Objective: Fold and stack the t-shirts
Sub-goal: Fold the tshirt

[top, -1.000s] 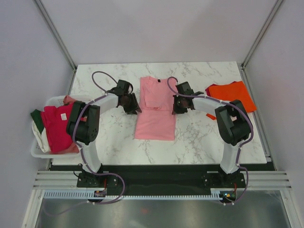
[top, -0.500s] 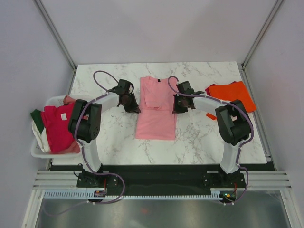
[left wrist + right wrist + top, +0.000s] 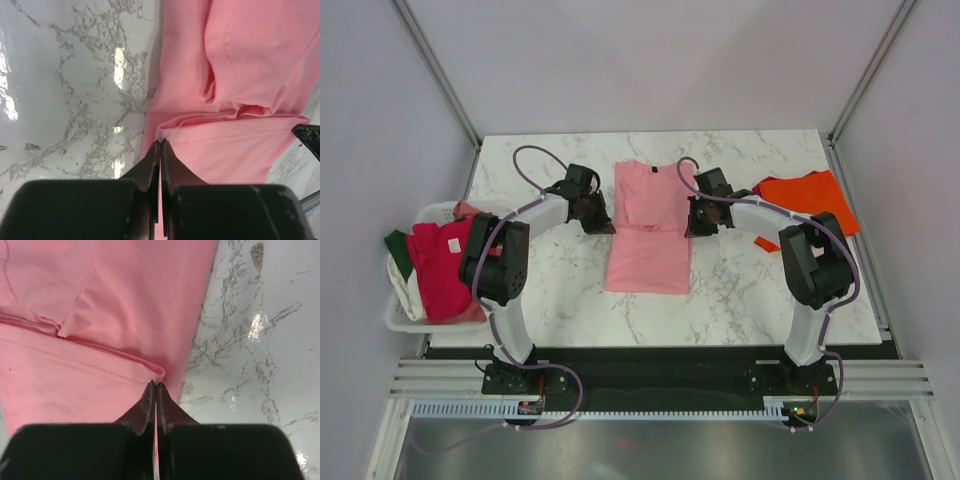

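The light pink t-shirt (image 3: 648, 250) lies flat in the middle of the table with its sleeves folded in, neck at the far end. My left gripper (image 3: 603, 224) is shut on its left edge, pinching a raised fold of pink cloth (image 3: 225, 150) in the left wrist view (image 3: 160, 142). My right gripper (image 3: 689, 227) is shut on the right edge, pinching a fold of the pink cloth (image 3: 75, 385) in the right wrist view (image 3: 156, 384). A bright orange t-shirt (image 3: 810, 200) lies folded at the right.
A white plastic basket (image 3: 404, 318) stands off the table's left edge. It holds a crimson-red shirt (image 3: 445, 265), a dark green one (image 3: 397, 250) and a cream one (image 3: 410, 292). Bare marble (image 3: 760, 290) shows in front of and beside the pink shirt.
Both grippers have shifted slightly toward the far side, the left one closing and the right one staying shut on the pink shirt's edges. The shirt has barely changed shape.
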`<action>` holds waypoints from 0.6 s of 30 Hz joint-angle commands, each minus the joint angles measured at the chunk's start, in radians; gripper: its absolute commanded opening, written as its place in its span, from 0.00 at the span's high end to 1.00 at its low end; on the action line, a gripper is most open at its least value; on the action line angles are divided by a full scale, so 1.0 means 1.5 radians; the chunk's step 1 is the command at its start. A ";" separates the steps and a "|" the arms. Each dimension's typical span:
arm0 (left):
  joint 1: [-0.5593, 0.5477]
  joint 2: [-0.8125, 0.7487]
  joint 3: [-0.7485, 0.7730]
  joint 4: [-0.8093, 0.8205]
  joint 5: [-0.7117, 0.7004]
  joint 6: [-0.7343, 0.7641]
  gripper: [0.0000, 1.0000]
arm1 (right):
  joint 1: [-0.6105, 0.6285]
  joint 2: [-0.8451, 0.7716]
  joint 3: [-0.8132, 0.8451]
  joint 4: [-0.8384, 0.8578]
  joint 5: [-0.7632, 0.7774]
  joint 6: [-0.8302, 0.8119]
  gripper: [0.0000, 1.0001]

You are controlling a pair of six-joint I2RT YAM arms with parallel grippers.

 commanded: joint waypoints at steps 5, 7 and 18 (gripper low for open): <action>0.002 -0.096 -0.003 0.027 0.016 0.010 0.98 | -0.014 -0.067 0.035 -0.018 0.001 -0.011 1.00; 0.002 -0.096 0.004 0.027 0.016 0.010 0.98 | -0.017 -0.063 0.044 -0.022 -0.002 -0.013 1.00; 0.006 -0.005 0.092 0.024 0.015 0.007 0.98 | -0.041 0.000 0.103 -0.036 -0.003 -0.021 1.00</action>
